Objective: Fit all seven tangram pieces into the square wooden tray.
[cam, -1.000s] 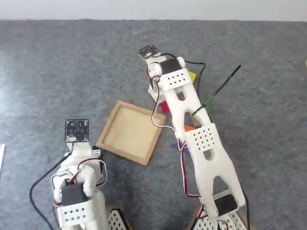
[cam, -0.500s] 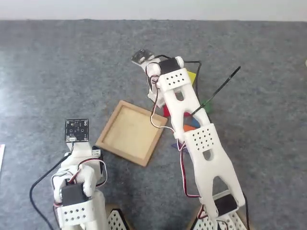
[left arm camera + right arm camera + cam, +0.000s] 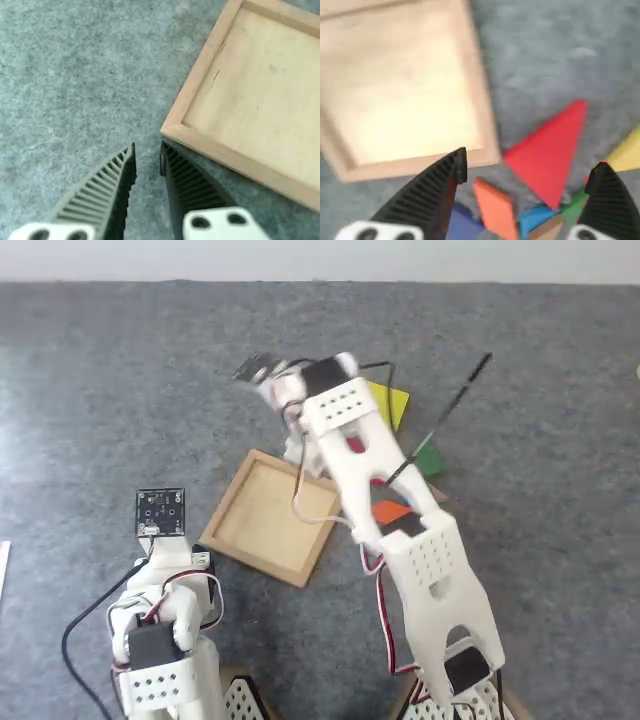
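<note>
**Wooden tray bare, pieces heaped at its side**

Wood shows bare across the whole floor of the wooden tray (image 3: 262, 518). It lies flat on the grey, felt-like desk (image 3: 120, 370), turned corner-on to both arms.

The right arm (image 3: 430, 560) stretches far out over the desk. It crosses above the loose pieces, which lie just beside the tray's edge on that arm's side. In the high view the yellow piece (image 3: 390, 402) lies farthest out. The green piece (image 3: 430, 462) is nearer, and the orange piece (image 3: 390, 510) lies closest to the arm's base.

The right claw (image 3: 530, 162) is spread wide and grips nothing. It hangs over the red triangle (image 3: 547, 160), with one finger above the tray's rim. Bunched under it are the orange piece, a blue piece (image 3: 535, 217) and a violet-blue piece (image 3: 462, 225). The green and yellow pieces lie off to one side.

The left arm (image 3: 165, 630) is folded back near its base. The left claw (image 3: 147, 155) shows only a narrow gap, with nothing between its fingers. It is poised just off the tray's near corner.
</note>
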Robot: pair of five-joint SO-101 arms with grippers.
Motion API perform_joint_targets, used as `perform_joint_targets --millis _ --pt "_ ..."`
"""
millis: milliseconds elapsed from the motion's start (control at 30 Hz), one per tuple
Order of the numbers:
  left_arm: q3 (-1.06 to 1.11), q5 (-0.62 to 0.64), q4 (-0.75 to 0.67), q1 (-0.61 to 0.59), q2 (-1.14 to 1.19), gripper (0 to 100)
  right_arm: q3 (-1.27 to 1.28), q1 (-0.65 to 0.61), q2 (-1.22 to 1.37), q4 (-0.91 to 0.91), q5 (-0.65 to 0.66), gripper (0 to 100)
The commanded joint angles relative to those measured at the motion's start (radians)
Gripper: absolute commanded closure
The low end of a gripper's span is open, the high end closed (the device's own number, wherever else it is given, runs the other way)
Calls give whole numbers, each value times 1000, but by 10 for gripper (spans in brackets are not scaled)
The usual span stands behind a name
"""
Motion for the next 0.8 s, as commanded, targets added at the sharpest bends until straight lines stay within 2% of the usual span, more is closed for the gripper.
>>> perform_joint_targets --millis 0,133,200,467,767 --pt "-12 0 3 2 -18 919 115 -85 -113 -48 57 630" --pt "-12 0 3 2 -18 919 203 -108 -64 -159 64 632" --pt "-12 0 3 2 -18 919 203 -113 -31 -171 87 666" --pt "-12 0 3 2 -18 919 201 -74 30 -236 193 996" --pt "-12 0 3 2 -18 919 112 15 33 -226 359 990"
